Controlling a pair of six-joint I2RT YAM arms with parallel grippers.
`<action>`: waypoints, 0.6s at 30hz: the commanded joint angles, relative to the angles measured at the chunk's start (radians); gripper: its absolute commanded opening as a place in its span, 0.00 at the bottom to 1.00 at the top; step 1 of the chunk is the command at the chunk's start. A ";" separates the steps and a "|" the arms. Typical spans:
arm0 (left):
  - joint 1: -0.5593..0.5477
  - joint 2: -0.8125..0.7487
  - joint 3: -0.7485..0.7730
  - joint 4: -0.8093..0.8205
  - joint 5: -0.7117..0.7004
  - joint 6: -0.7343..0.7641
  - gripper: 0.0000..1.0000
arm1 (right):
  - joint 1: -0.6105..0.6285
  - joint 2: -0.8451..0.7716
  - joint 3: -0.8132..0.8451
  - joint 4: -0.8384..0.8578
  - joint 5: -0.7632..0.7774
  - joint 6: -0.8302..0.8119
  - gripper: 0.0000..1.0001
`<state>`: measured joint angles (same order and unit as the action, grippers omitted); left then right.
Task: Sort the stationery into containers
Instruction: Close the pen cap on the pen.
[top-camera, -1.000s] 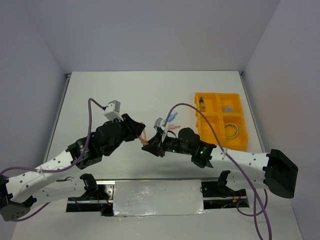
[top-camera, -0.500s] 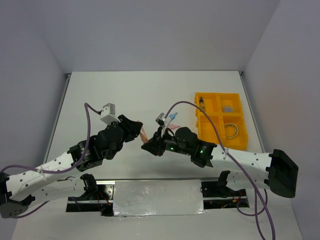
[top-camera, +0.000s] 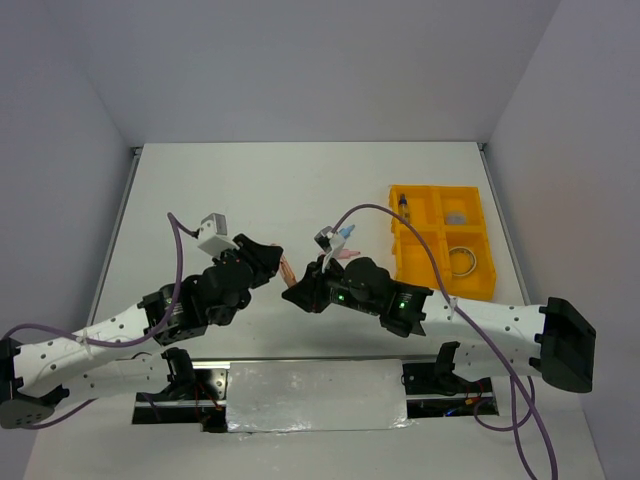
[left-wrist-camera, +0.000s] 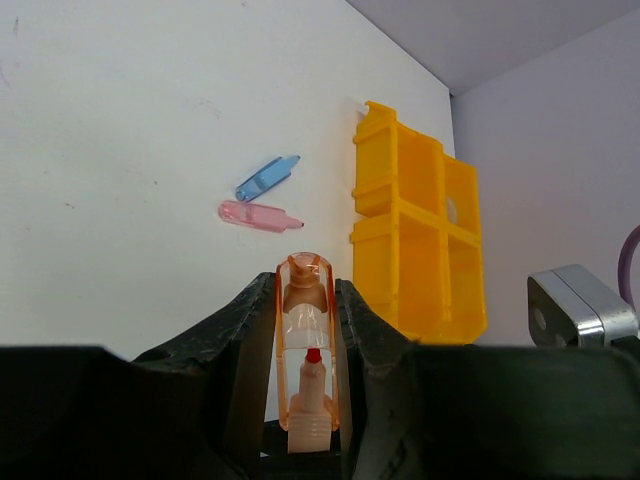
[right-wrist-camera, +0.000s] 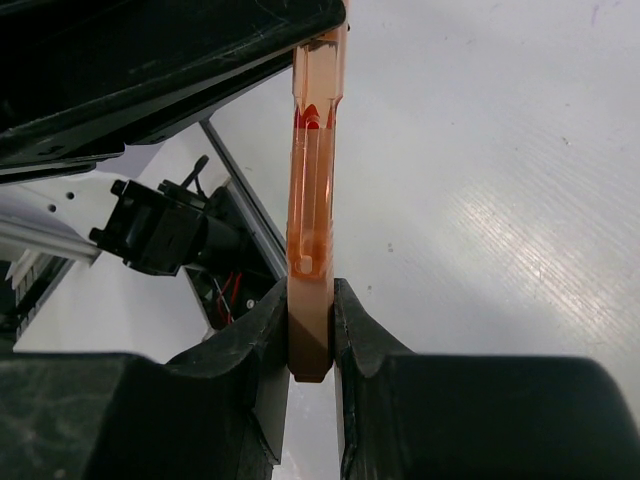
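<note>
Three pens (left-wrist-camera: 262, 215) (orange one (left-wrist-camera: 305, 300) gripped), one tray (left-wrist-camera: 400, 215)

- Far-left of tray (top-camera: 437, 229): bare desk (top-camera: 250, 190), open passage.
- Just left of tray: blue pen (left-wrist-camera: 267, 178), pink pen (left-wrist-camera: 258, 216) obstructing.
- Further left: left tool (left-wrist-camera: 304, 295), right tool (right-wrist-camera: 311, 300) bridged by orange pen (right-wrist-camera: 315, 150).

**Orange pen-like piece** (left-wrist-camera: 304, 345): translucent and elongated, clamped at opposite ends by the left gripper (left-wrist-camera: 305, 295) and the right gripper (right-wrist-camera: 312, 325).

**Blue pen** (left-wrist-camera: 267, 178) and **pink pen** (left-wrist-camera: 258, 216): flat on the table, just beside each other, at 2 o'clock from the orange piece in the top view.

**Yellow-orange tray** (top-camera: 437, 231): four square compartments, at 3 o'clock from the two pens.
- The near-right compartment holds the tan ring (top-camera: 461, 261).
- The far-left compartment holds the small bottle (top-camera: 404, 207).
- The far-right compartment holds the purplish round piece (top-camera: 457, 216).
</note>
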<state>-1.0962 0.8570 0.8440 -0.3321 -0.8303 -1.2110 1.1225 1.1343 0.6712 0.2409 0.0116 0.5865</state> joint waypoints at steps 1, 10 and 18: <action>-0.008 0.005 -0.008 -0.033 -0.055 -0.002 0.00 | 0.007 -0.025 0.060 0.011 0.080 0.032 0.00; -0.014 0.017 -0.016 -0.018 -0.020 0.010 0.00 | 0.007 0.013 0.116 -0.018 0.079 -0.011 0.00; -0.024 0.017 -0.028 -0.019 -0.001 0.005 0.00 | 0.007 0.038 0.179 -0.063 0.123 -0.053 0.00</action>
<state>-1.1038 0.8688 0.8360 -0.3195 -0.8417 -1.2125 1.1301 1.1736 0.7654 0.1276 0.0574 0.5709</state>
